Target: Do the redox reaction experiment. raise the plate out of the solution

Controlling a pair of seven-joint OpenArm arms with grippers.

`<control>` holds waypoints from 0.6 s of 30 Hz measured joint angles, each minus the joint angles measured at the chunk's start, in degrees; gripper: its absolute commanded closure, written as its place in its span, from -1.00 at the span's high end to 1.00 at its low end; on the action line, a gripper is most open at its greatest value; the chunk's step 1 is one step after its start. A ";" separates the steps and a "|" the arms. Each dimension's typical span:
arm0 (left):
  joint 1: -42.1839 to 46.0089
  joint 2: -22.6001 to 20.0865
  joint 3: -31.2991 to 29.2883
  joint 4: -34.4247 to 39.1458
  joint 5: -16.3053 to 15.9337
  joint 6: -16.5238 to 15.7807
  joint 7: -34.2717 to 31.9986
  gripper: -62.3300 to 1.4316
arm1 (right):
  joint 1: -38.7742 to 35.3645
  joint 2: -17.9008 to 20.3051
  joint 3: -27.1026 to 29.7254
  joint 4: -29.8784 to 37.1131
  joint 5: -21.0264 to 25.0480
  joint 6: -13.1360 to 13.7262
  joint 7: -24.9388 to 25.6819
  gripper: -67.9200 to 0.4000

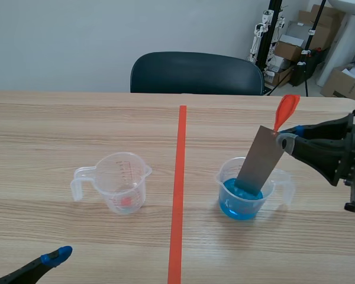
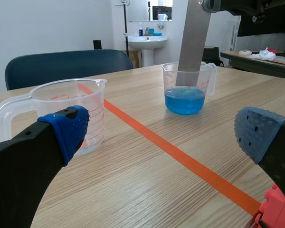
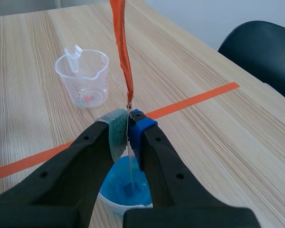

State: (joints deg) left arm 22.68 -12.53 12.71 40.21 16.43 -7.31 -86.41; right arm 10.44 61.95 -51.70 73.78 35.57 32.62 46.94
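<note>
the pale wooden desk stands to take the worst of it. if the lift drags sideways rather than straight up, the clear plastic measuring cup under the right gripper could tip and spill its blue solution across the wood. the cup looks light, and the lower end of the grey flat metal plate rests inside it near the wall, so a slanted pull would probably lever against the rim.

the plate is the next risk. the right gripper is clenched on the plate's upper edge only, the plate seen edge-on between its pads in the right wrist view. a smooth sheet held in so narrow a pinch may swing or slide out and splash back in. wet drips from its lower end are also likely once it clears the rim.

the orange-red strip that stands up from the plate's top, above the gripper, is too limp to matter.

the plate's long axis runs steeply but is tilted, not upright. its top leans back toward the right gripper, and its bottom points down and away, dipped in the solution.

the left gripper is released, its fingers wide apart on nothing. a second clear plastic cup sits just ahead of it.
</note>
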 measured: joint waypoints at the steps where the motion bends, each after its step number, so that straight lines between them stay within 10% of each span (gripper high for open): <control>1: 0.00 0.00 0.00 0.00 0.00 0.00 0.00 1.00 | 0.00 0.28 0.00 0.09 0.04 0.00 -0.04 -0.97; 18: 0.00 0.00 0.00 0.00 0.00 0.00 0.00 1.00 | 0.04 4.07 1.40 5.55 8.02 3.17 -5.20 -0.97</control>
State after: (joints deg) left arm 22.68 -12.53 12.71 40.21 16.43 -7.31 -86.41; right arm 10.48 66.02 -50.30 79.33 43.59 35.79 41.74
